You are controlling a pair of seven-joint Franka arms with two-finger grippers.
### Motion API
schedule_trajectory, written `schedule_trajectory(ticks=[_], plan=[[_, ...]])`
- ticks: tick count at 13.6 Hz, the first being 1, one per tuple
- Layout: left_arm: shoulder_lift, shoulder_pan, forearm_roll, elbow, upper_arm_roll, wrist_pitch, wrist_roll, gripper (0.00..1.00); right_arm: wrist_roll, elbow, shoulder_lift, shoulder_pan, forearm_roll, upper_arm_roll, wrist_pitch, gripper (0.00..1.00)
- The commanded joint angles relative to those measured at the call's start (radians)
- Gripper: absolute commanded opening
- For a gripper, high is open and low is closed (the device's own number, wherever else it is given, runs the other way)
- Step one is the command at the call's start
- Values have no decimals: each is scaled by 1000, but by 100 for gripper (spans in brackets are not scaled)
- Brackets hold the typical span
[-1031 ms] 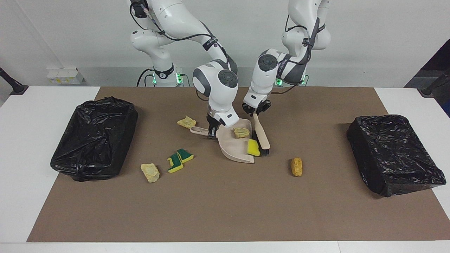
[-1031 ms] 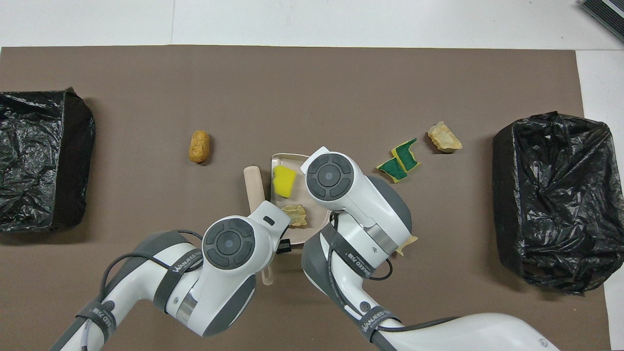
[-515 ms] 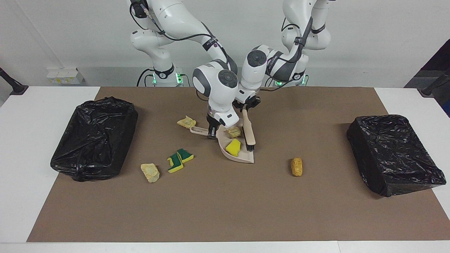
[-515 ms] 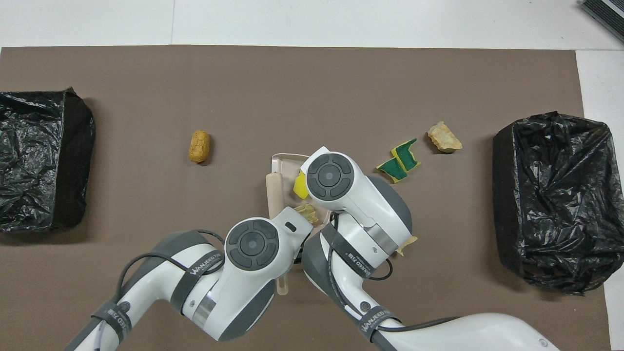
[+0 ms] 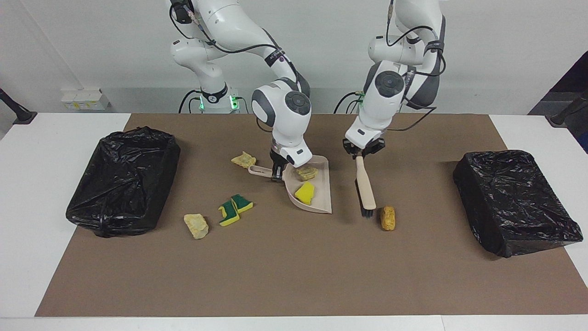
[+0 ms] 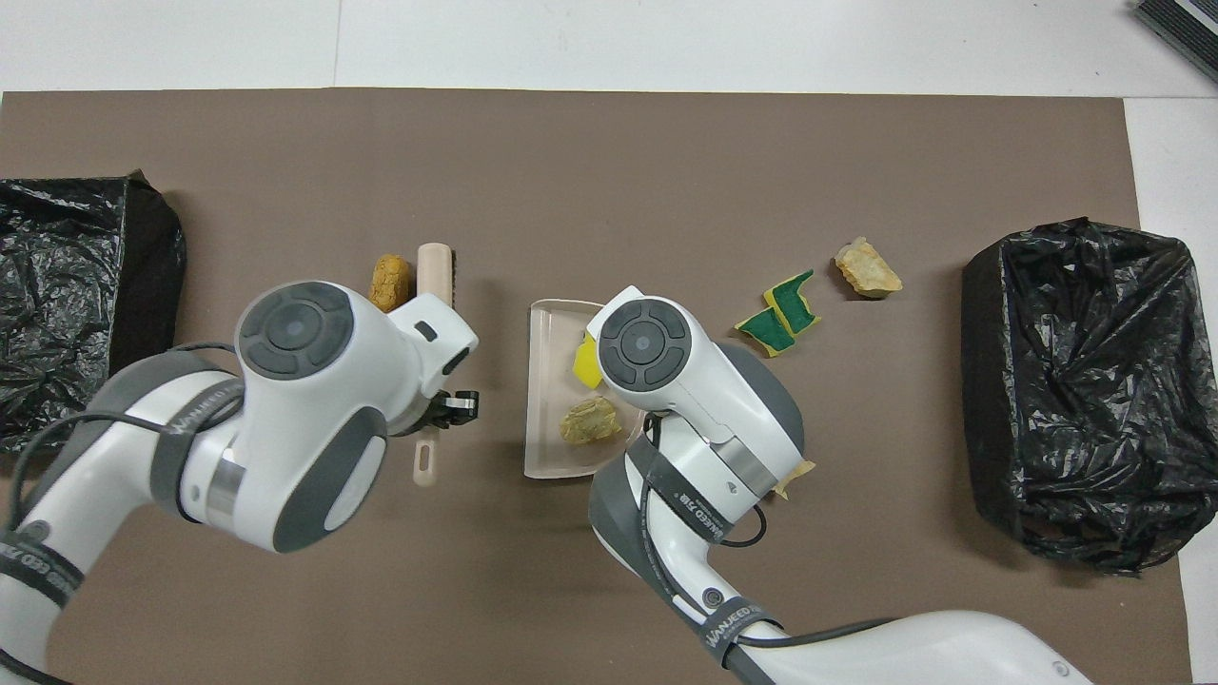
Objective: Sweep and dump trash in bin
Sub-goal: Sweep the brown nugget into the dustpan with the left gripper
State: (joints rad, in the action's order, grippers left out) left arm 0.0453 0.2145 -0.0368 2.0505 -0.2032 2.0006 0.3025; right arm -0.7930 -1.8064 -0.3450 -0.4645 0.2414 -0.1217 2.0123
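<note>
Seven trash scraps, two bins, one dustpan, one brush.
Two scraps [image 5: 305, 183] lie in the dustpan [image 5: 321, 202], clamped by the right gripper [image 5: 277, 173]; the left gripper [image 5: 363, 154] grips the brush [image 5: 366, 189], with the tan-orange scrap [image 5: 387, 218] at the bristles' 3 o'clock in the facing view.

High cam facing robots plus steep overhead cam; both over same mat [image 5: 294, 276].

In dustpan [image 5: 317, 202]: you have a yellow scrap [image 5: 305, 192] and a tan scrap [image 5: 307, 173] lying inside.
By brush [image 5: 366, 188]: your orange scrap [image 5: 387, 218] sits just beside the bristles.
On mat [image 5: 294, 266]: green-and-yellow pair [image 5: 235, 209], beige scrap [image 5: 196, 225], pale yellow scrap [image 5: 244, 159] near the dustpan handle.
</note>
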Motion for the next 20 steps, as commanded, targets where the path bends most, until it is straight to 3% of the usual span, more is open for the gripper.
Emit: schedule_trajectory(ticks=[1, 5, 7, 11, 15, 20], plan=[[51, 6, 34, -76, 97, -14, -164, 0, 29, -5, 8, 12, 27, -7, -14, 0], [111, 5, 75, -147, 255, 6, -480, 0, 29, -5, 8, 12, 25, -7, -12, 0], [145, -13, 147, -151, 275, 20, -607, 0, 29, -5, 8, 10, 25, -7, -12, 0], [159, -6, 170, -106, 272, 12, -617, 0, 31, -5, 8, 10, 24, -7, -14, 0], [122, 3, 169, -46, 181, -45, -603, 0, 31, -5, 8, 12, 24, -7, -12, 0], [68, 5, 156, 20, -39, -91, -242, 0, 31, -5, 8, 10, 24, -7, -12, 0]])
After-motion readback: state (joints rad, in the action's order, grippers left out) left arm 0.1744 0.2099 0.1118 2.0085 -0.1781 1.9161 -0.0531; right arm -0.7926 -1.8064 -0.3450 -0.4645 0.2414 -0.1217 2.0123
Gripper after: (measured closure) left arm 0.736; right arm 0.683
